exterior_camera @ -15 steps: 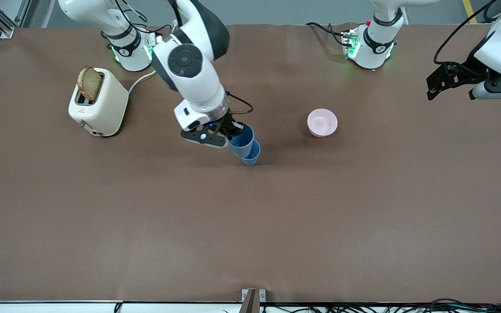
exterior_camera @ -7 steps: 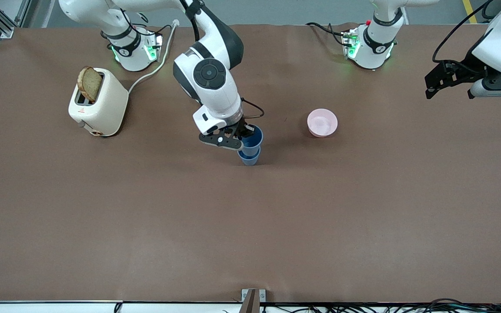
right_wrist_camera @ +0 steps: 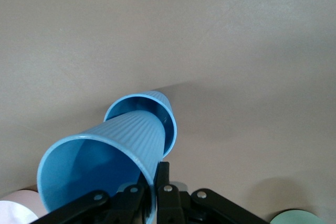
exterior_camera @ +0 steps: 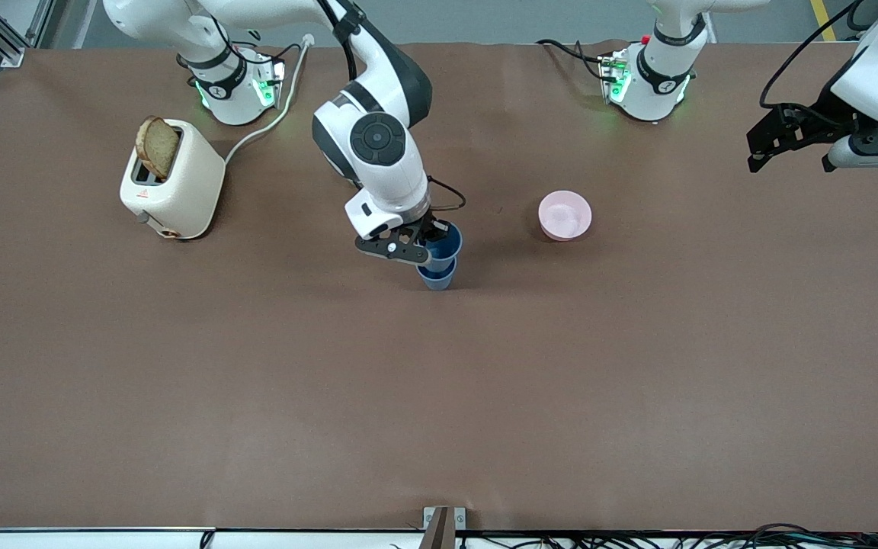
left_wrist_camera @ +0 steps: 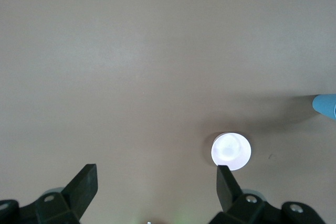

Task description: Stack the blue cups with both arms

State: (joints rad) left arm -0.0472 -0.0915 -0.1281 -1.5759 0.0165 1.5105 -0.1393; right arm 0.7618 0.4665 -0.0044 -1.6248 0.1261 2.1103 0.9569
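Two blue cups stand mid-table. The upper blue cup (exterior_camera: 445,242) sits partly inside the lower blue cup (exterior_camera: 437,276), which rests on the table. My right gripper (exterior_camera: 431,240) is shut on the upper cup's rim, one finger inside, one outside. In the right wrist view the held cup (right_wrist_camera: 105,161) noses into the lower cup (right_wrist_camera: 157,114), and my right gripper (right_wrist_camera: 156,192) pinches its wall. My left gripper (exterior_camera: 789,145) is open and empty, up in the air over the left arm's end of the table; it shows open in the left wrist view (left_wrist_camera: 156,187).
A pink bowl (exterior_camera: 565,215) sits beside the cups toward the left arm's end; it also shows in the left wrist view (left_wrist_camera: 231,151). A cream toaster (exterior_camera: 172,179) with a bread slice stands toward the right arm's end. A mint-green bowl's edge (right_wrist_camera: 299,217) shows in the right wrist view.
My right gripper carried the upper cup from a tilt beside the lower cup to upright over it and lowered it in. The left arm barely moved.
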